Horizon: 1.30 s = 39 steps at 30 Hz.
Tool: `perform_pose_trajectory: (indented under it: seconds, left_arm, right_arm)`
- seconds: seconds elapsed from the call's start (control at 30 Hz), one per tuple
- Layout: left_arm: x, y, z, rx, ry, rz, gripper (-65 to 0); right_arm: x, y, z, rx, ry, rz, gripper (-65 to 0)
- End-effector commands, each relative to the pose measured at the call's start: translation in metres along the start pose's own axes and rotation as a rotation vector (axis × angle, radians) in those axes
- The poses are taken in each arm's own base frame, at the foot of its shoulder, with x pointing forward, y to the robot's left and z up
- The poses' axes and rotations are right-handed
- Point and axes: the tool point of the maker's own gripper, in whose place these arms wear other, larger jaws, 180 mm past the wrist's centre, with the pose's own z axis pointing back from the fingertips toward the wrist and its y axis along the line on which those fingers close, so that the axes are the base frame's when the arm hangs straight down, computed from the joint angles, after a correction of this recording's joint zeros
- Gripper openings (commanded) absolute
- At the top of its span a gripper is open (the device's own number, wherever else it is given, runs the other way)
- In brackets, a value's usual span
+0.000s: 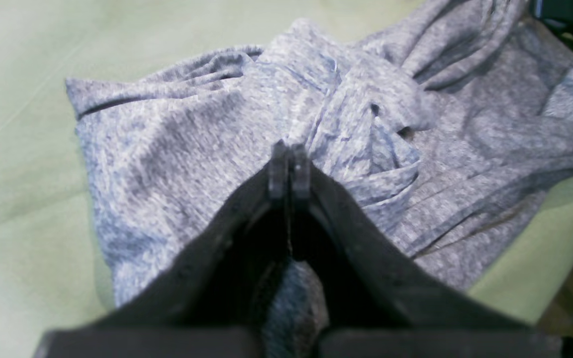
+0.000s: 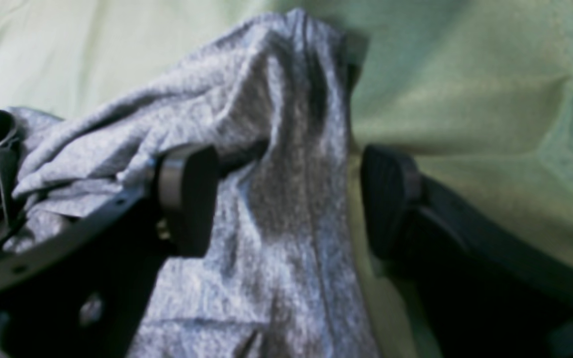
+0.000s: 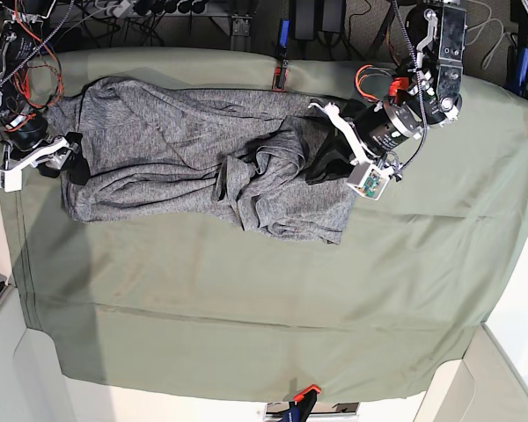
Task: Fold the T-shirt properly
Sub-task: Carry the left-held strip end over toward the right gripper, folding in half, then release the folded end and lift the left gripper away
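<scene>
The T-shirt lies crumpled near the far edge of the tabletop. Our left claw is closed, apparently gripping nothing; our right claw straddles a fold, wide open. Lifting now, we risk bunching the cloth further.

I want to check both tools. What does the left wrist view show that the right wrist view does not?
Only the left wrist view: the left tool shut, its tips over the crumpled middle of the T-shirt. Only the right wrist view: the right tool open, with a fold of the shirt between its pads. Both: grey shirt on the green table cloth.
</scene>
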Motion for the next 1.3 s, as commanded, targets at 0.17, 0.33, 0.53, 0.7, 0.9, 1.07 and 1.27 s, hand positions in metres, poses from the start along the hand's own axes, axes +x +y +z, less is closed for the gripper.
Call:
perform_pose_trajectory:
  seconds: [0.17, 0.33, 0.53, 0.7, 0.9, 1.07, 1.27]
  left_arm:
    - [-0.030, 0.001, -0.012, 0.009, 0.051, 0.028, -65.0]
    - [-0.023, -0.015, -0.017, -0.040, 0.023, 0.041, -65.0]
    - [-0.016, -0.063, -0.025, -0.192, 0.007, 0.005, -65.0]
    - [-0.019, -0.095, -0.030, -0.279, 0.019, -0.008, -65.0]
    - [0.011, -0.105, -0.021, -0.309, -0.043, -0.080, -65.0]
    - [0.042, -0.112, -0.010, -0.310, -0.101, -0.154, -65.0]
    - [0.044, -0.113, -0.008, -0.309, -0.094, -0.167, -65.0]
  right_arm:
    - [0.006, 0.001, 0.001, 0.007, -0.006, 0.008, -20.5]
    - [0.007, 0.001, 0.001, 0.010, -0.008, 0.007, -20.5]
    - [0.006, 0.002, 0.001, 0.011, -0.008, 0.005, -20.5]
    - [0.006, 0.007, 0.000, 0.035, -0.007, -0.019, -20.5]
    - [0.002, 0.009, 0.000, 0.046, 0.009, -0.028, -20.5]
    - [0.003, 0.013, 0.001, 0.069, 0.011, -0.040, -20.5]
    - [0.002, 0.018, 0.002, 0.084, 0.028, -0.033, -20.5]
